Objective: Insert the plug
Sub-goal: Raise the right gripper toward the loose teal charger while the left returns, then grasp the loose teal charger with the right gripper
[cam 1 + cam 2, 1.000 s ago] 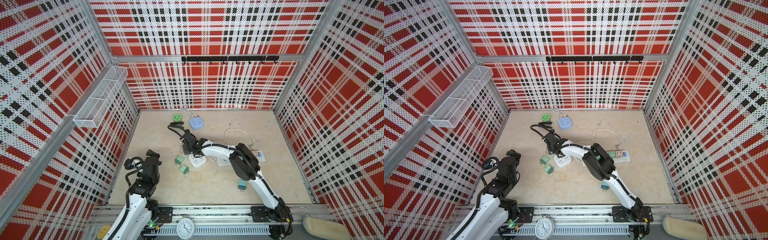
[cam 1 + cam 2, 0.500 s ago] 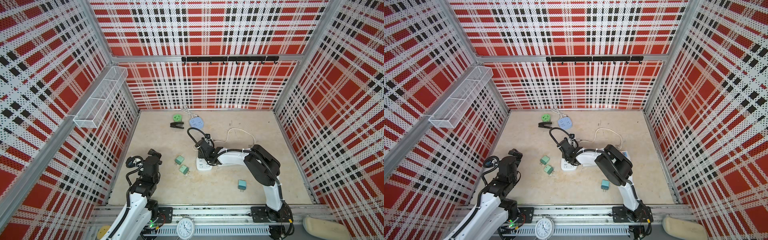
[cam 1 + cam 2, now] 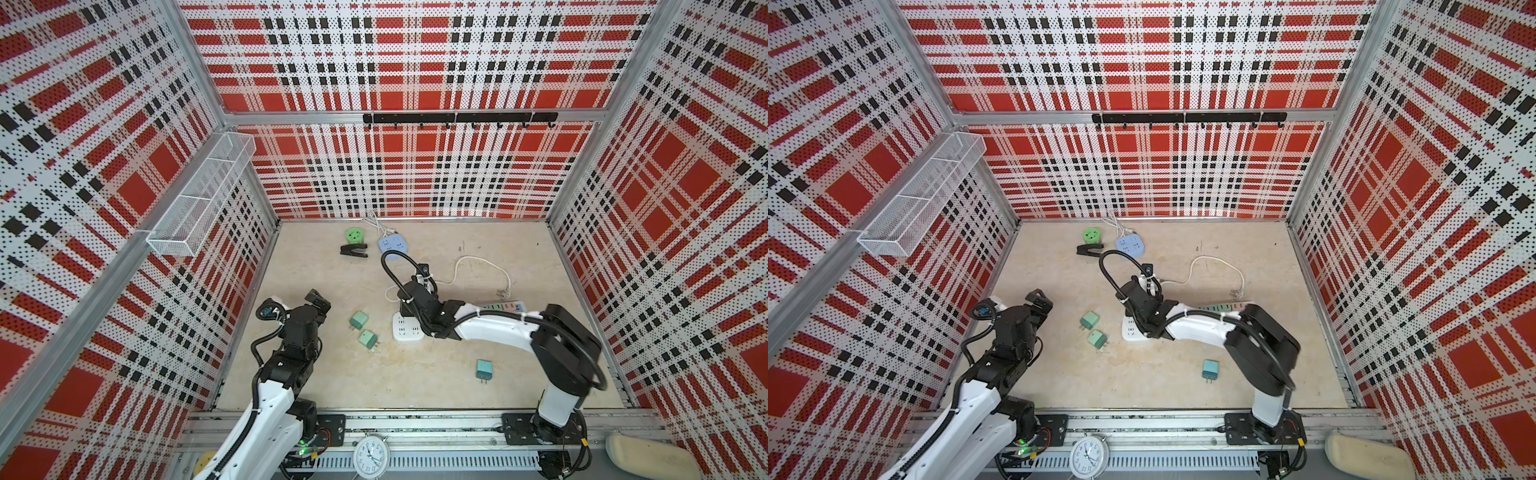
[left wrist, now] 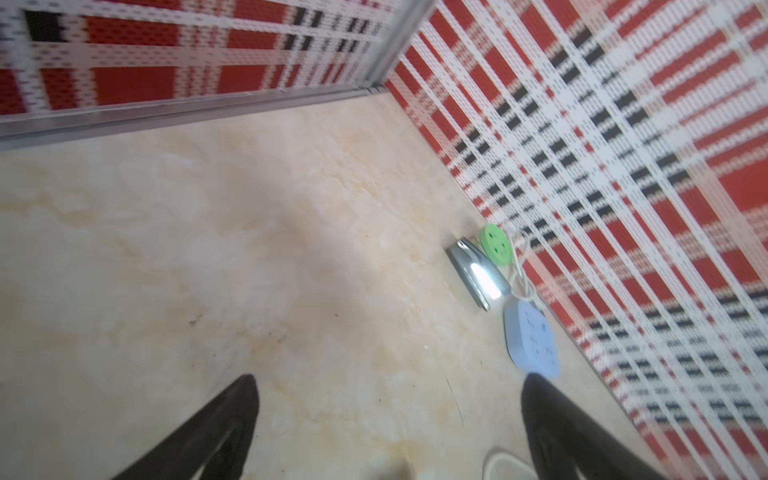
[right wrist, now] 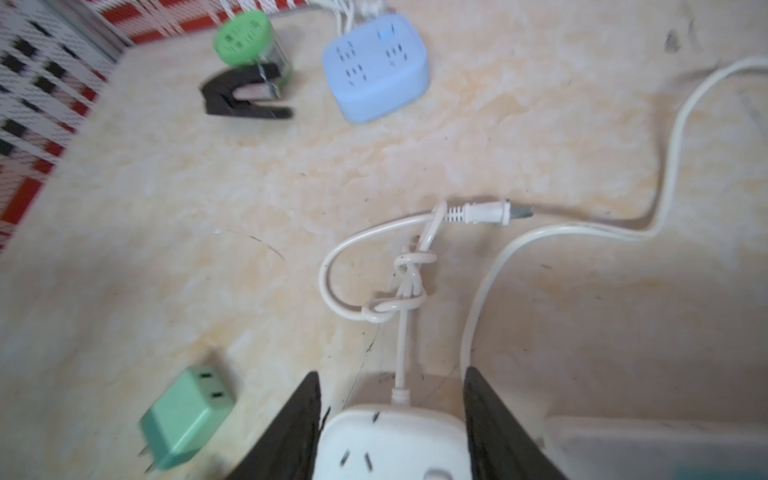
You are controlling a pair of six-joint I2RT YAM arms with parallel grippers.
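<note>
The pale marbled worktop (image 3: 415,386) fills the bottom of this plaid-walled cell. Over it the right arm (image 3: 490,332) reaches low toward the middle, while the left arm (image 3: 297,328) is folded up near the left wall. The left hand (image 4: 389,377) hangs above bare worktop, its fingers spread wide with nothing between them. The right hand (image 5: 390,372) sits over the far end of the white socket block (image 5: 395,444). Its fingers (image 5: 299,424) stand partly apart, one on each side of the block and close against it. A sliver of gap shows on one side, so it reads as a loose straddle, not a clamp. Just right of that hand lies a long power strip (image 3: 503,306). A thick white cord (image 5: 670,145) snakes away past the right finger. Well ahead of the right hand, by the back wall, sit a blue socket block (image 5: 376,66), a black stapler (image 5: 243,97) and a round green socket (image 5: 243,37). The white block's thin cord (image 5: 409,286) is knotted right in front of the fingertips. A green plug (image 3: 358,320) and a second green plug (image 3: 368,339) lie loose just left of the right hand, between the two hands, touching neither it nor the block. A teal plug (image 3: 484,369) lies behind that hand, near the arm.
</note>
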